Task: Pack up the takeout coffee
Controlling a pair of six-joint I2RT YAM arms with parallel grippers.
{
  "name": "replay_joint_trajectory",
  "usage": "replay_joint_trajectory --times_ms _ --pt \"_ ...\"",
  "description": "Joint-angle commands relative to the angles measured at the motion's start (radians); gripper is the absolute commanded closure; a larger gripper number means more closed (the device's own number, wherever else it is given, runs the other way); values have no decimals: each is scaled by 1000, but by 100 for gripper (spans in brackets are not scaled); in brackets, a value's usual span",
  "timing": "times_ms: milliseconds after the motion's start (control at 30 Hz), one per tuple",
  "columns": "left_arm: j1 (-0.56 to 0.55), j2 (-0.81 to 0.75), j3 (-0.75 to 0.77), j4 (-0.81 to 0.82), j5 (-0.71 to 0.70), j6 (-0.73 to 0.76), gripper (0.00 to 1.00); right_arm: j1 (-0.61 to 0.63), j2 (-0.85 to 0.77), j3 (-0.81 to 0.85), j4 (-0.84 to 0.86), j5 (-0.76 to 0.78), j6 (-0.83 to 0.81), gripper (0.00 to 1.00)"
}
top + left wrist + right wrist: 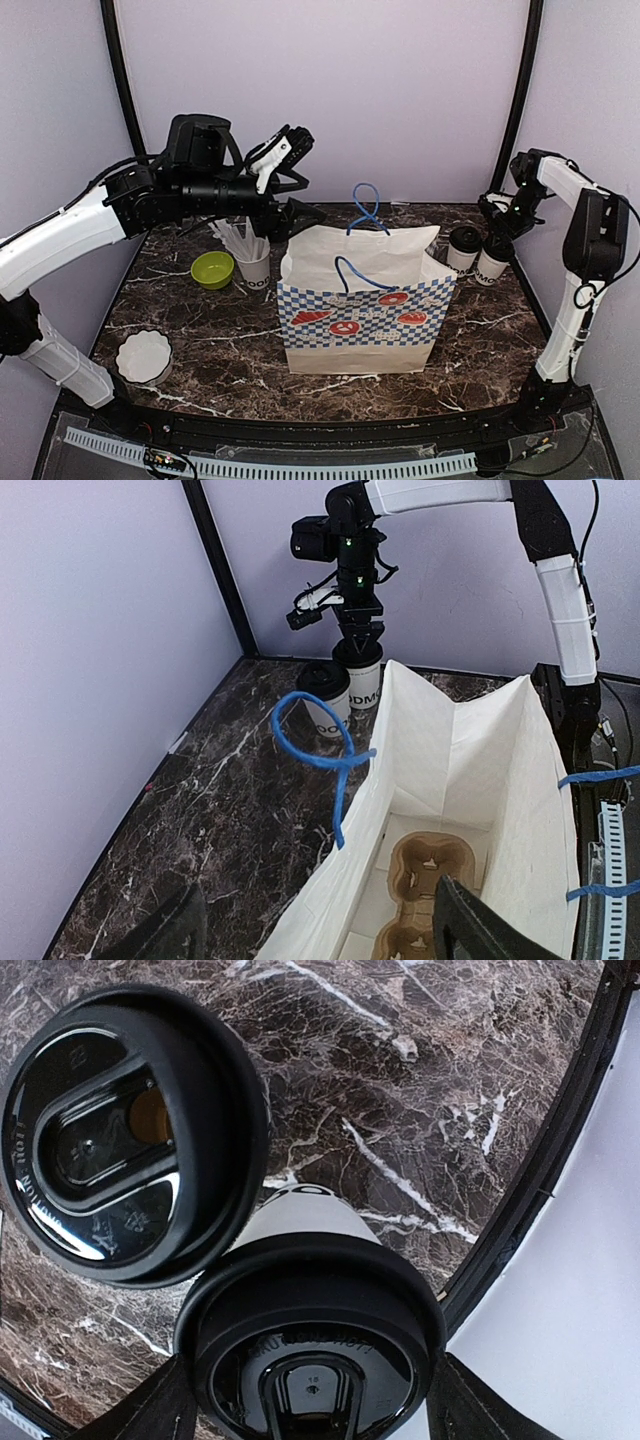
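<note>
Black-lidded inner cup (464, 248) and outer cup (491, 260) stand side by side on the worktop (200, 330) beside the bag (365, 320). The right end effector (312, 1380) straddles the outer cup's lid with its fingers spread. The left end effector (318, 888) is wide open and empty.

Pincer (314, 1405) straddles near cup (310, 1295), far cup (120, 1130) beside it.
</note>
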Motion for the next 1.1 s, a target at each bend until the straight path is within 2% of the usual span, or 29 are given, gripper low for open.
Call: replay_joint_trajectory --times_ms 0,200,333,433,633,1067 --pt "-1 -5 8 -2 7 11 20 2 -1 31 -32 -21 5 26" --pt "-1 2 7 -10 12 13 21 2 -21 -8 -36 -14 0 33" --pt "-1 2 7 -12 17 12 21 2 -21 -27 -41 -8 1 26" --pt "-1 1 7 -12 18 11 21 2 -24 -40 -41 -4 0 26" --pt "0 -2 8 -16 14 14 21 2 -47 -45 -43 -4 4 37" --pt "0 21 56 -45 -21 38 21 2 -265 -140 -49 -21 -5 41"
